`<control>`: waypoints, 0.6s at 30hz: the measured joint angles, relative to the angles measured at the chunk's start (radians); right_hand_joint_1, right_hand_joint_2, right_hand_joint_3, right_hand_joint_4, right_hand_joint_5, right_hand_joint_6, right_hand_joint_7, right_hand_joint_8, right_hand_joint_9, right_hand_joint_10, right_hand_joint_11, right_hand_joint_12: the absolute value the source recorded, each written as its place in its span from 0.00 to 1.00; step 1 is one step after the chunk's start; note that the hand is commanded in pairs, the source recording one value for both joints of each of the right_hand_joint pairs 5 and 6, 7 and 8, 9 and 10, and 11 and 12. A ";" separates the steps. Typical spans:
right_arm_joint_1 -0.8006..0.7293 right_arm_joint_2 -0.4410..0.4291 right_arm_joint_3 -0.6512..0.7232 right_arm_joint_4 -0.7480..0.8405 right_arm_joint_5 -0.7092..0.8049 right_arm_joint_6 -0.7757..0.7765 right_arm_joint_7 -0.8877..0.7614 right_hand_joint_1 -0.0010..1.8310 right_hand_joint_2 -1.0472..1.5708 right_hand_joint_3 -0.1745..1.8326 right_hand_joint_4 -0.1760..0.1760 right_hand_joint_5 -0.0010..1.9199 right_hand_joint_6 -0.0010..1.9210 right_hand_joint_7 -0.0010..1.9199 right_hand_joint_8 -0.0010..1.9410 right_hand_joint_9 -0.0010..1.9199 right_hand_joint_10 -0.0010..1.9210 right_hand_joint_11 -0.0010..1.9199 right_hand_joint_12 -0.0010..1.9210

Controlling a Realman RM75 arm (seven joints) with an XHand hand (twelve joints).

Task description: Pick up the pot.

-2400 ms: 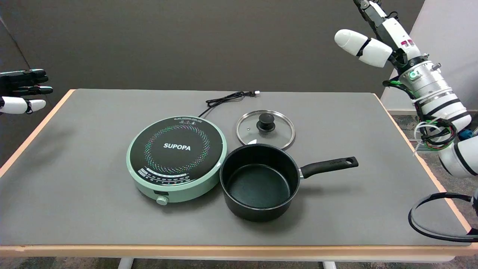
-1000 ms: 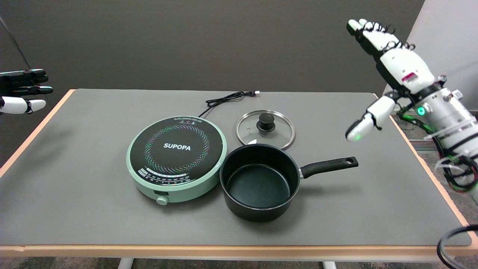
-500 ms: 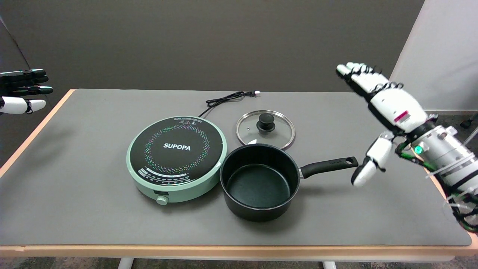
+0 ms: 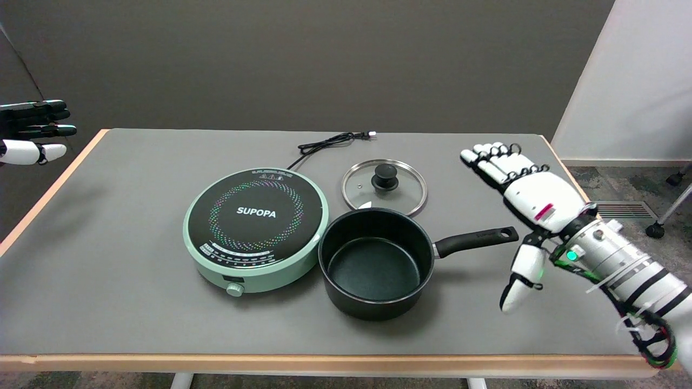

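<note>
A black pot (image 4: 375,263) stands empty on the grey table, its long black handle (image 4: 476,240) pointing right. My right hand (image 4: 521,208) hovers just right of the handle's end, apart from it. Its fingers stretch out flat toward the far side and the thumb hangs down toward the table. It holds nothing.
A green SUPOPA induction cooker (image 4: 255,227) sits touching the pot's left side, its cord (image 4: 331,142) trailing back. A glass lid (image 4: 384,186) with a black knob lies just behind the pot. The idle left hand (image 4: 32,131) hangs at the far left. The table's right edge (image 4: 573,181) runs under my arm.
My right hand has come down from high at the upper right and turned, now low beside the pot handle's end. The pot, lid and cooker have not moved.
</note>
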 measured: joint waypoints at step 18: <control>0.060 -0.068 -0.201 0.001 -0.165 0.216 -0.190 0.60 0.11 0.46 1.00 0.02 0.02 0.02 0.02 0.02 0.02 0.02 0.02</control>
